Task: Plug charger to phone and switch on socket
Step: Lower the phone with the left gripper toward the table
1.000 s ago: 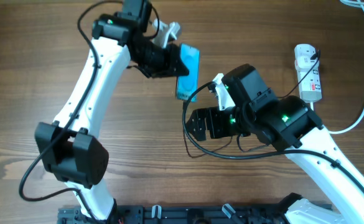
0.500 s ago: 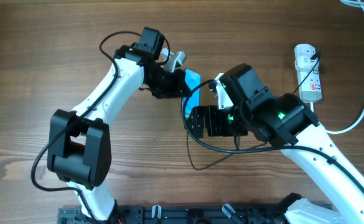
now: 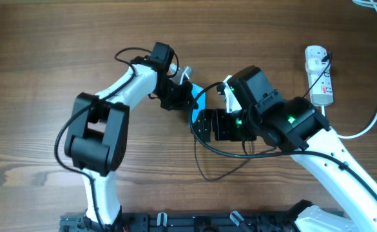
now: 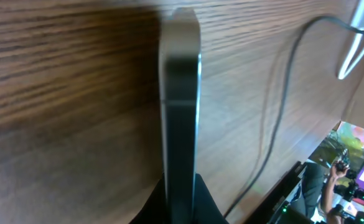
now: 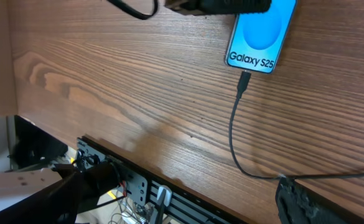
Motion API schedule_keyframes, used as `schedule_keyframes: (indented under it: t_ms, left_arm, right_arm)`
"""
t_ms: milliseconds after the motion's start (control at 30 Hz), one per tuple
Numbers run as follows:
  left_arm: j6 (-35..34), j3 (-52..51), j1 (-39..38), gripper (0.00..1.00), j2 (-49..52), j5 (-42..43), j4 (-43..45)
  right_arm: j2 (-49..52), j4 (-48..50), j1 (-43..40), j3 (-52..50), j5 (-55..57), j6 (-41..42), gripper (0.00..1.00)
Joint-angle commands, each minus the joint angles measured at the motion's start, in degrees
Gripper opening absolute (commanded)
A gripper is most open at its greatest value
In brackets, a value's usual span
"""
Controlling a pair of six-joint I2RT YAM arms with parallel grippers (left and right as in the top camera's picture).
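— Cyan phone (image 5: 256, 31): where is it sitting?
— Middle of the tabletop (image 3: 40, 51), tipped on edge. Left jaws are clenching its long side near the middle; whether it is touching the wood, cannot tell.
— Charger (image 5: 233, 134)?
— Plug tip (image 5: 244, 81) is meeting the short edge under "Galaxy S25", looking seated. Right jaws are standing spread, gripping nothing, cable trailing near one.
— What is waiting?
— Socket (image 3: 319, 78) is lying well apart, toward the right edge, nobody reaching for it. Judging: plugging done, switching pending.
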Motion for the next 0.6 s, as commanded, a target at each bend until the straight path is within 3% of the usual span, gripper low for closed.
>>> schedule_keyframes:
  t_ms: [0, 200, 333, 567]
  left_arm:
    - [-0.26, -0.28, -0.04, 0.05, 2.23, 2.54, 0.42]
    - [0.24, -0.28, -0.04, 0.1, 3.06, 2.25, 0.83]
    - [0.37, -0.28, -0.04, 0.12, 3.1, -2.25, 1.01]
    - [0.35, -0.28, -0.04, 0.27, 3.13, -6.05, 0.39]
  right_arm:
    - [0.61, 0.31, -0.15, 1.16, 0.7, 0.44, 1.0]
    - [0.61, 0.33, -0.15, 1.16, 1.44, 0.42, 1.0]
    - [0.68, 0.26, -0.15, 1.16, 1.44, 0.39, 1.0]
    - [0.72, -0.55, -0.15, 1.16, 2.14, 0.42, 1.0]
